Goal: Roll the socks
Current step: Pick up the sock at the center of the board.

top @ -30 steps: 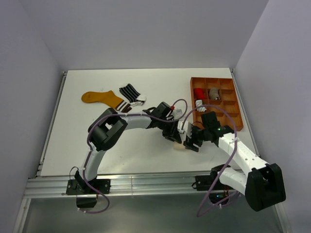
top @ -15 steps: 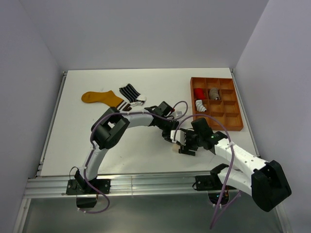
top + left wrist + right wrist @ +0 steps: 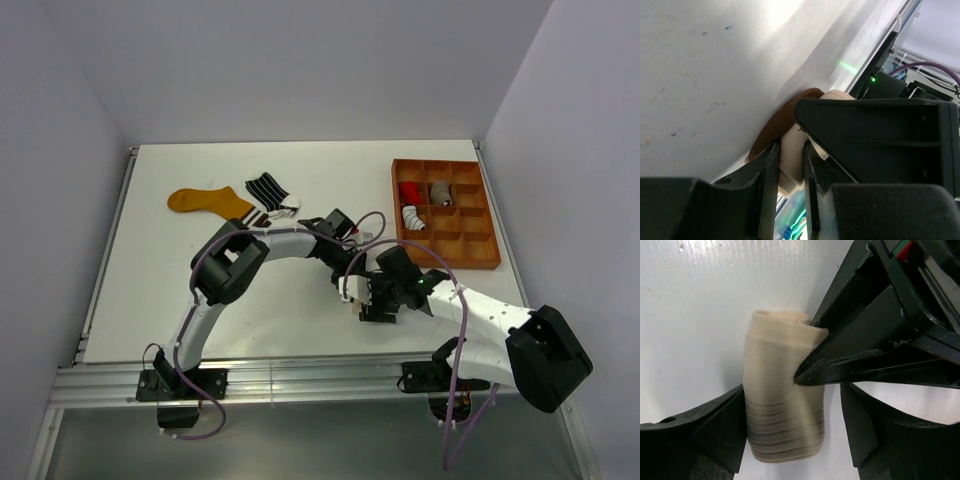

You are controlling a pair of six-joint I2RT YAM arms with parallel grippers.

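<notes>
On table [image 3: 150, 300] | left pincer [image 3: 790, 160] grips cream sock [image 3: 775, 415] | right pincer [image 3: 792, 387] open; moved astride it

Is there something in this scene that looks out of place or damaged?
Nothing looks damaged or spilled. Only the yellow sock and the striped socks lie loose and unrolled on the table's far left.

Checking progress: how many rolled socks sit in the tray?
3: red roll in the tray's left column, grey roll beside it, striped white roll in the compartment in front of the red. None looks hidden.
</notes>
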